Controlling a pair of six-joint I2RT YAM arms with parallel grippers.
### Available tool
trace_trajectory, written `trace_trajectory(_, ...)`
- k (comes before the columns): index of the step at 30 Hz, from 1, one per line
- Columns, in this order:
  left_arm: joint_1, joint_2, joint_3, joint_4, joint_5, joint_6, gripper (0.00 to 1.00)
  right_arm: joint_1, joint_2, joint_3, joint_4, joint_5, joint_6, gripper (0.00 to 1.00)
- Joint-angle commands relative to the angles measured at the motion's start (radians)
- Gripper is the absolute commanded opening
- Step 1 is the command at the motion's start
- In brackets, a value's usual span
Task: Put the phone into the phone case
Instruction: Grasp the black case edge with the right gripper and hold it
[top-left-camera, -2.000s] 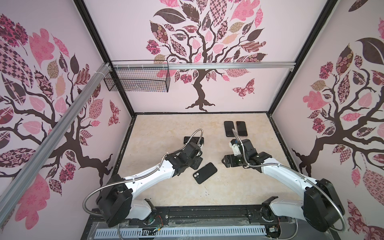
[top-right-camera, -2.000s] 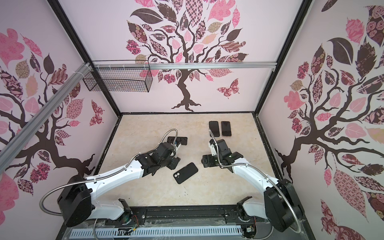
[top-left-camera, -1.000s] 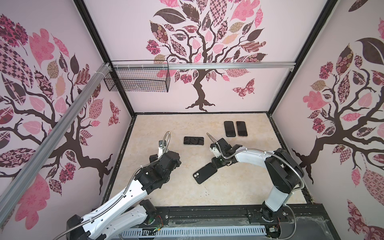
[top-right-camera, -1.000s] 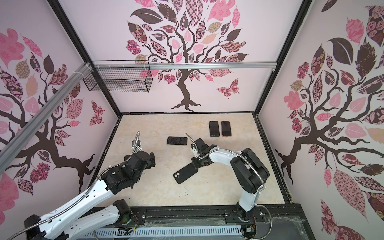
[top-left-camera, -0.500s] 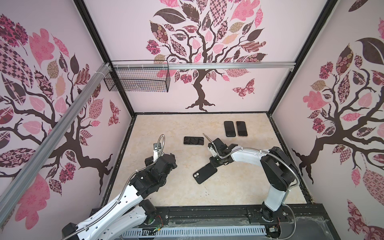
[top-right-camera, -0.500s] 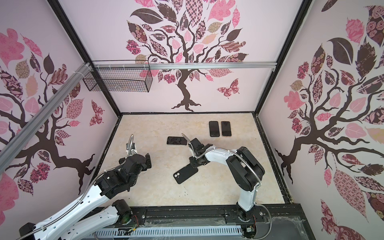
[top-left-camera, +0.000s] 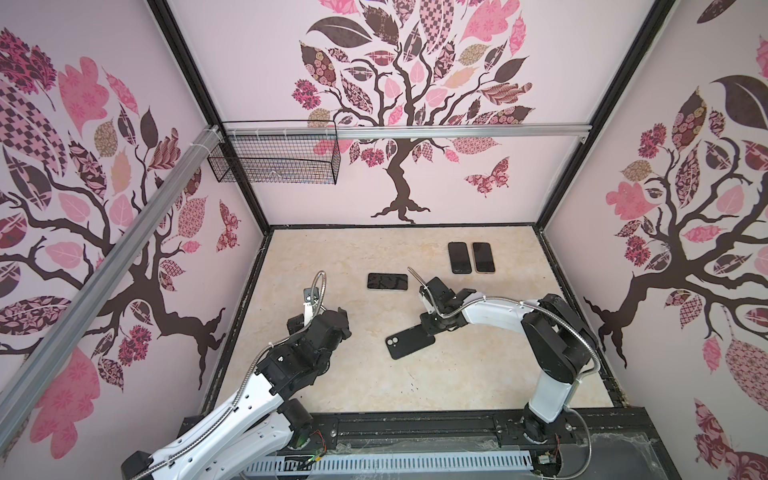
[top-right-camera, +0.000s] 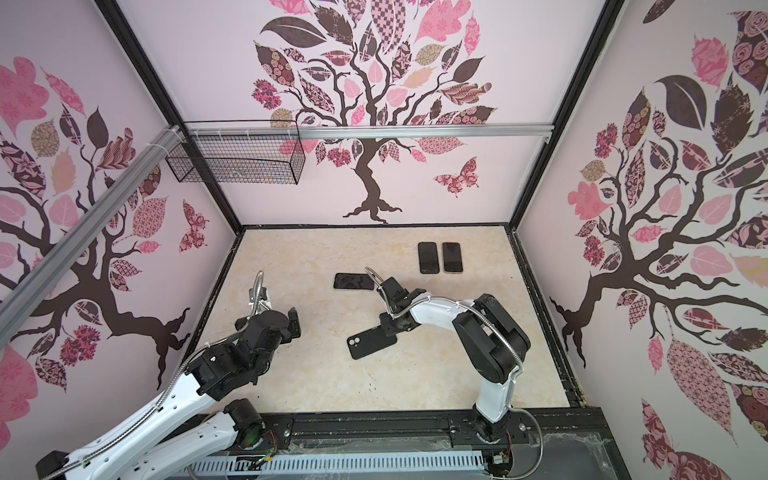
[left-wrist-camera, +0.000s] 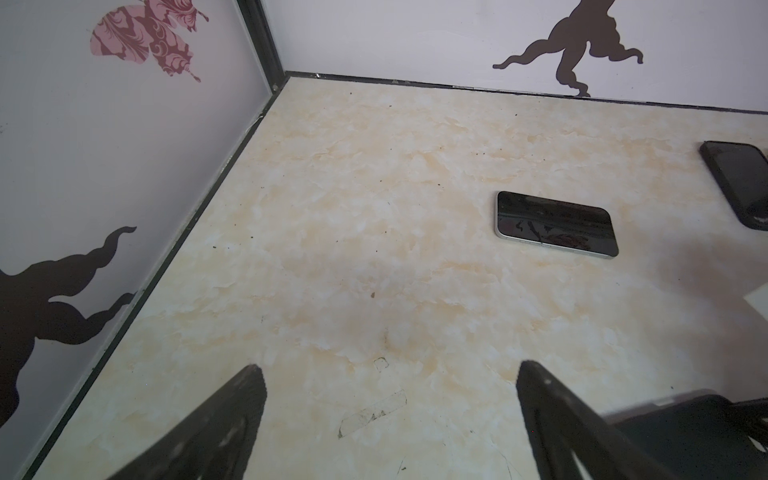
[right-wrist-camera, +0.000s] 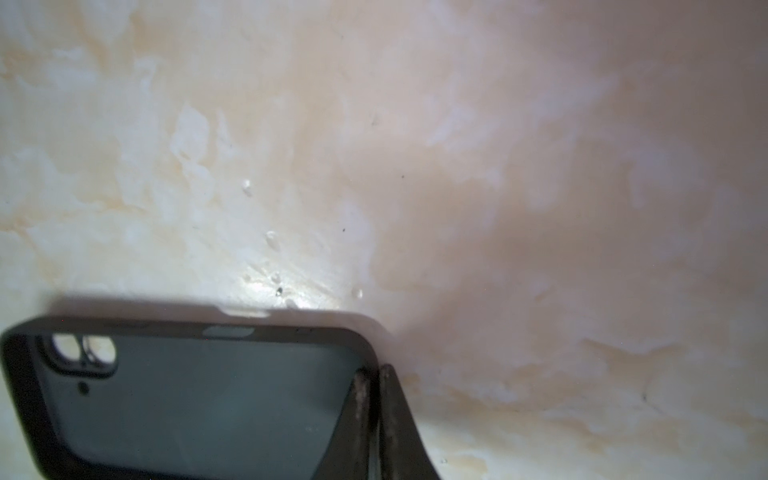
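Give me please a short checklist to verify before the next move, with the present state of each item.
1. The right claw is shut on the wall of the phone case: ok.
2. The left claw is open and empty: ok.
3. The phone lies flat on the table, screen up, touched by no claw: ok.
4. The phone sits inside the case: not ok, they lie apart.
5. The case is lifted off the table: cannot tell.

Nothing can be read anywhere: the 3 phones (top-left-camera: 387, 281) show dark, blank screens, the phone case (top-left-camera: 409, 344) is plain black, and the walls (top-left-camera: 457, 195) carry only tree pictures.
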Motion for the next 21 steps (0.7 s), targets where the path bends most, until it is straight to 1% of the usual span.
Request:
trace_trajectory(1, 0.004, -0.028, -0.019, -0.008, -0.001, -0.006, 0.97, 0.004, -0.040, -0.043, -0.029, -0.004, 0.049, 0.07)
trace_trajectory(6, 0.006, -0.055, -0.028, -0.001, 0.013, -0.010, 0.97, 0.003, -0.099, -0.089, -0.016, 0.027, 0.088, 0.00)
trace_trajectory(15, 0.006, -0.053, -0.030, 0.004, 0.041, -0.011, 0.97, -0.005, -0.184, -0.128, -0.035, 0.077, 0.146, 0.00)
trace_trajectory(21, 0.006, -0.043, -0.034, 0.008, 0.058, -0.011, 0.97, -0.020, -0.244, -0.177, 0.009, 0.060, 0.198, 0.00)
